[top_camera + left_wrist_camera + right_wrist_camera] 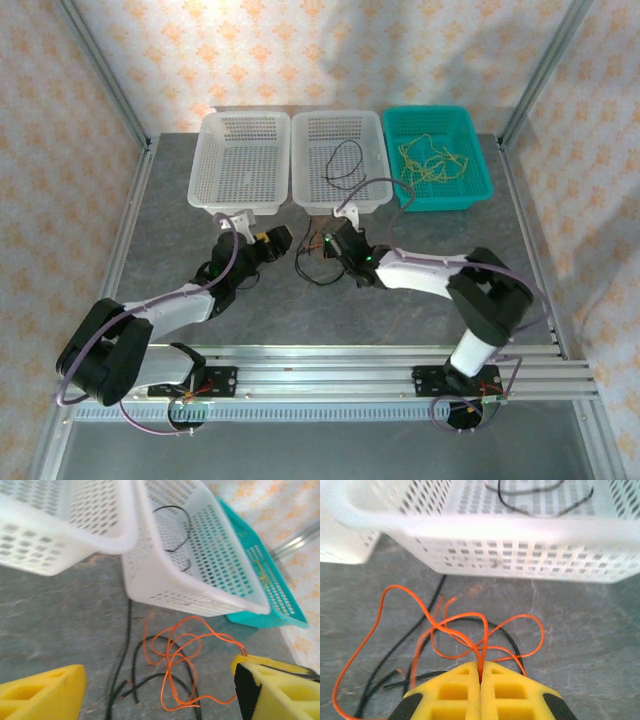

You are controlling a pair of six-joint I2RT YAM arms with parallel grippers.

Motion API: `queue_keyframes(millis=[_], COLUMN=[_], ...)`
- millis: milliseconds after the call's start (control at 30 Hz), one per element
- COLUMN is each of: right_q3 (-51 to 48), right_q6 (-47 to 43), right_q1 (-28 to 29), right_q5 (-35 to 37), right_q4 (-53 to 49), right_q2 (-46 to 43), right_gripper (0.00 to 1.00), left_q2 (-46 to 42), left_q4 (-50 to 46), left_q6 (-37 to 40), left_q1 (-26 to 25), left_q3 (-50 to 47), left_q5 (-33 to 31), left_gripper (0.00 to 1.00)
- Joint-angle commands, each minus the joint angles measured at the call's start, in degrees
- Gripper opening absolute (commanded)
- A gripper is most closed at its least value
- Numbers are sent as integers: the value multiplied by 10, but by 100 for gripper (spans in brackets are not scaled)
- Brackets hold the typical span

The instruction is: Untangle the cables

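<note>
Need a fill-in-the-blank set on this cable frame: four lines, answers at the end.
1. The right gripper is shut on the ___.
2. The yellow cable lies in the ___.
3. The left gripper has its fingers ___.
4. The middle white basket holds a ___.
Missing: orange cable; teal basket; open; black cable.

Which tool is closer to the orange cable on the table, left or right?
Right. The right tool is shut on the thin orange-red cable, pinching its strands. The left tool stands open on the other side of the same cable and is not gripping it.
</note>
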Motion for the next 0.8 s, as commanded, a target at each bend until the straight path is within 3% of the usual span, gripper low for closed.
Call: queue_keyframes(millis=[0,267,533,767], right_q3=[-14,1,33,46], right_q6=[-67,-173,-231,-237], right_q1=[-6,-28,-33,-32], right_q5=[-25,-128,-133,-145], right_q4=[-32,-109,-158,-158], right_q2=[-63,-174,-200,-200], right_gripper=[0,0,0,0], left_q2=[-5,6,54,81], left_q4=[-30,-52,-62,-91], left_q6=[46,111,139,147], left_q1=[14,40,44,43], left_q3=[49,105,167,187], left_q5=[73,195,365,364], left_gripper=[79,80,77,71])
